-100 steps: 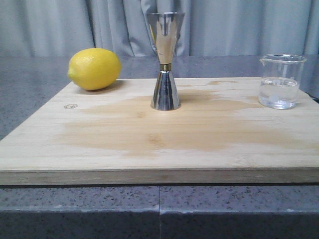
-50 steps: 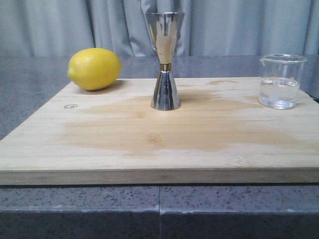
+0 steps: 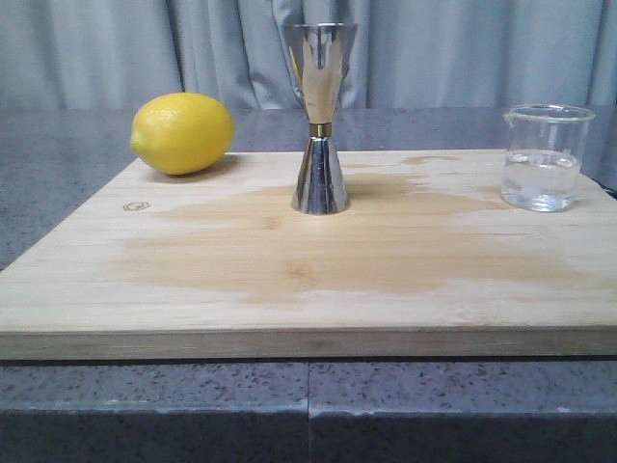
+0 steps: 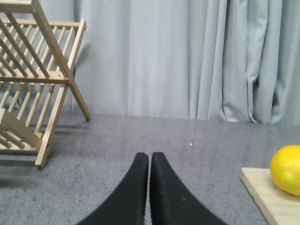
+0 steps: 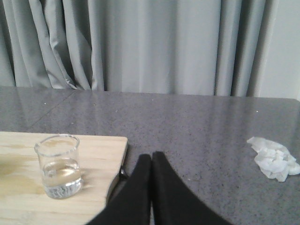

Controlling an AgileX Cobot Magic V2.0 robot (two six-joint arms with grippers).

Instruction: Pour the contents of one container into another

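A clear glass beaker (image 3: pixel 543 157) with some clear liquid stands upright at the right end of the wooden board (image 3: pixel 308 280); the right wrist view shows the beaker (image 5: pixel 58 166) too. A steel hourglass jigger (image 3: pixel 320 118) with a gold waist band stands upright at the board's back middle. My right gripper (image 5: pixel 151 158) is shut and empty over the grey counter, just off the board's right edge and apart from the beaker. Left of the board, my left gripper (image 4: pixel 150 157) hovers over the counter, shut and empty. Neither gripper shows in the front view.
A yellow lemon (image 3: pixel 182 133) lies at the board's back left corner, also visible as a lemon (image 4: pixel 287 169) in the left wrist view. A wooden dish rack (image 4: pixel 33 84) stands on the counter further left. A crumpled white tissue (image 5: pixel 274 158) lies right of the board. Grey curtains hang behind.
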